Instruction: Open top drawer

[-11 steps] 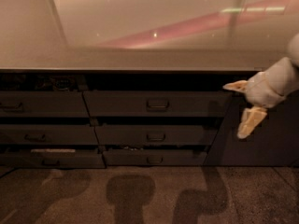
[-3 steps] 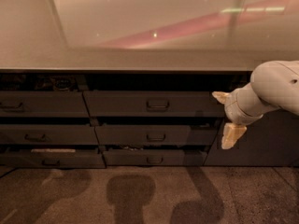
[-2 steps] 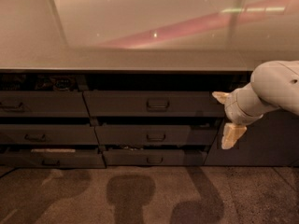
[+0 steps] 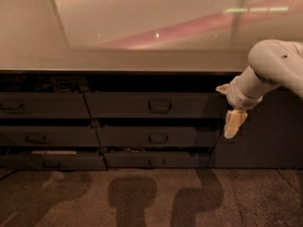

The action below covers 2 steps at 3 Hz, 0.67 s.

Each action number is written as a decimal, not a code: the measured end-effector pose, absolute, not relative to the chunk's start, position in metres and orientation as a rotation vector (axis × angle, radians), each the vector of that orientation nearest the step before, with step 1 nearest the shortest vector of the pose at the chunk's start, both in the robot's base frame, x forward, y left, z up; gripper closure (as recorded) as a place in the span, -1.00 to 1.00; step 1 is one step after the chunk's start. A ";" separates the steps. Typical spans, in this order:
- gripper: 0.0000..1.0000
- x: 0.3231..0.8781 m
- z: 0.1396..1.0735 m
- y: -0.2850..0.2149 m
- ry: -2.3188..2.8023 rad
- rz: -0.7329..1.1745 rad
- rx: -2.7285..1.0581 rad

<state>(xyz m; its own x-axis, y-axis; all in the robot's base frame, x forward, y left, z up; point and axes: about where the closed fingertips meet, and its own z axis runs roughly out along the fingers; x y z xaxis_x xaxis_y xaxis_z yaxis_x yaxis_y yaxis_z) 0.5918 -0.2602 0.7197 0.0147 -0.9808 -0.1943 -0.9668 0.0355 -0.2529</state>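
Note:
The top drawer (image 4: 123, 105) is the wide dark grey front just under the countertop, in the middle column, with a dark loop handle (image 4: 160, 106) at its centre. A dark gap runs above its front. My gripper (image 4: 228, 106) hangs to the right of the drawer's right end, at about handle height, on a white arm (image 4: 274, 65) that comes in from the right edge. Its pale fingers (image 4: 234, 123) are spread apart, one up and one down, with nothing between them. The gripper is well to the right of the handle and does not touch it.
Two slimmer drawers (image 4: 156, 137) sit below the top one, and another column of drawers (image 4: 42, 105) stands to the left. A glossy countertop (image 4: 142, 56) overhangs them all. A plain dark cabinet panel (image 4: 265, 141) is behind the gripper. Below lies carpeted floor (image 4: 151, 197).
Since 3.7 s ago the arm has swung left toward the drawers. In the last second the gripper has moved down slightly. The drawers have not moved.

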 end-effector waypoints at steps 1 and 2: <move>-1.00 0.606 0.716 -0.261 2.032 0.002 -1.992; -1.00 0.608 0.716 -0.262 2.033 0.003 -1.992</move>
<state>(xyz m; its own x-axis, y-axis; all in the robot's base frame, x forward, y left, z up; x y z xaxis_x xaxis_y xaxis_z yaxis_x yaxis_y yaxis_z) 0.6075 -0.2617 0.7156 0.0014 -0.9779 -0.2093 -0.9785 0.0418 -0.2020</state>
